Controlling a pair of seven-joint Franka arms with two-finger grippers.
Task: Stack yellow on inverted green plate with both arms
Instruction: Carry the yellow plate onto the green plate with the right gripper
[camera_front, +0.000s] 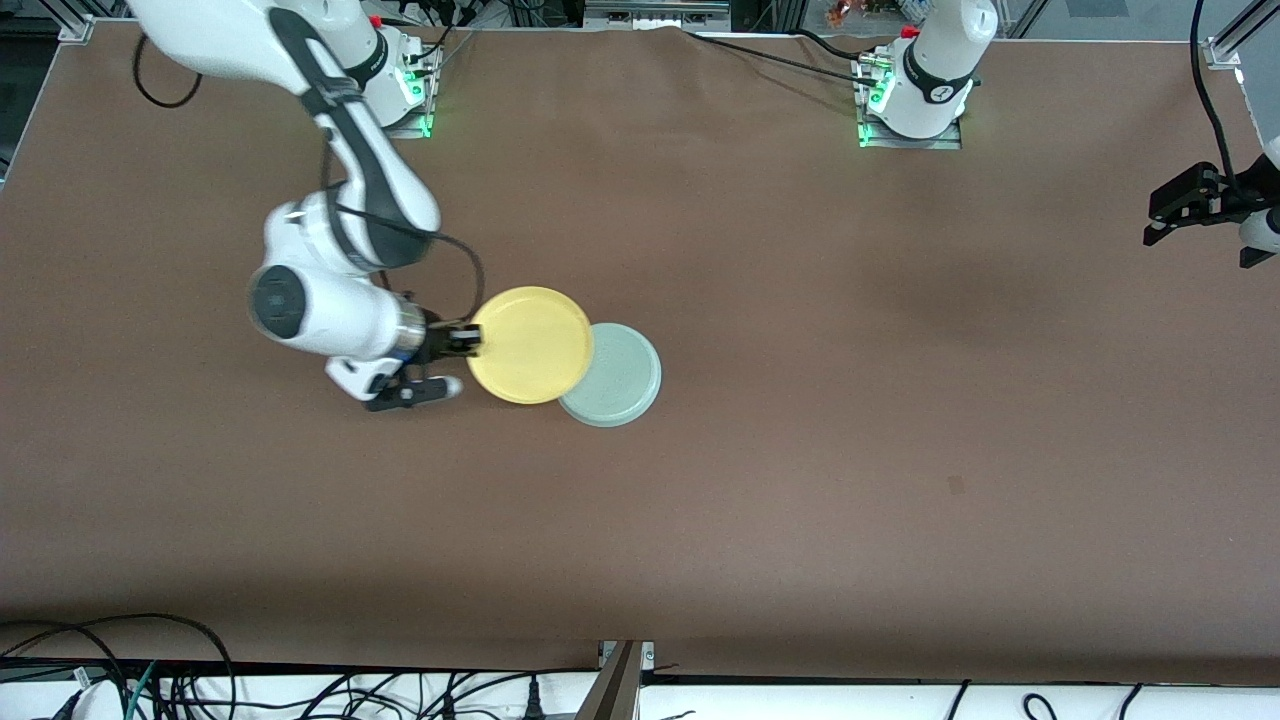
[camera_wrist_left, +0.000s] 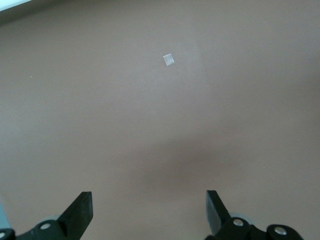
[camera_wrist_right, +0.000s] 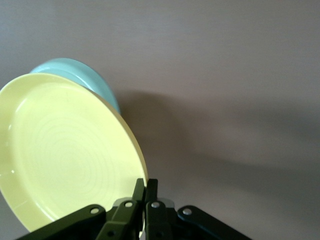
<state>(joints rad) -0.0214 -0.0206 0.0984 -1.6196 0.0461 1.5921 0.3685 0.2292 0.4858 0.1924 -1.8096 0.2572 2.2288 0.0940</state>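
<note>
Right gripper (camera_front: 470, 342) is seen in the front view clamped on the rim of the yellow plate (camera_front: 531, 345), on the edge toward the right arm's end of the table. The yellow plate is held right side up and partly covers the green plate (camera_front: 618, 378), which lies upside down on the brown table (camera_front: 800, 450), beside the yellow one toward the left arm's end and slightly nearer the camera. Whether the two plates touch cannot be told here. The left gripper (camera_front: 1200, 215) is seen over the table's edge at the left arm's end, well apart from both plates, where that arm waits.

Left wrist view: the left gripper (camera_wrist_left: 150, 210) is shown with its fingers (camera_wrist_left: 80, 212) spread wide and nothing between them. Only bare table (camera_wrist_left: 150, 125) and a small pale square mark (camera_wrist_left: 169, 60) are seen below.

Right wrist view: the right gripper (camera_wrist_right: 145, 192) is shown with its fingers (camera_wrist_right: 136, 197) pinched tight on the yellow plate (camera_wrist_right: 65, 155) at its rim. The plate is tilted, its inside facing up. The green plate (camera_wrist_right: 85, 75) shows past the yellow plate's rim, on the table (camera_wrist_right: 225, 75).
</note>
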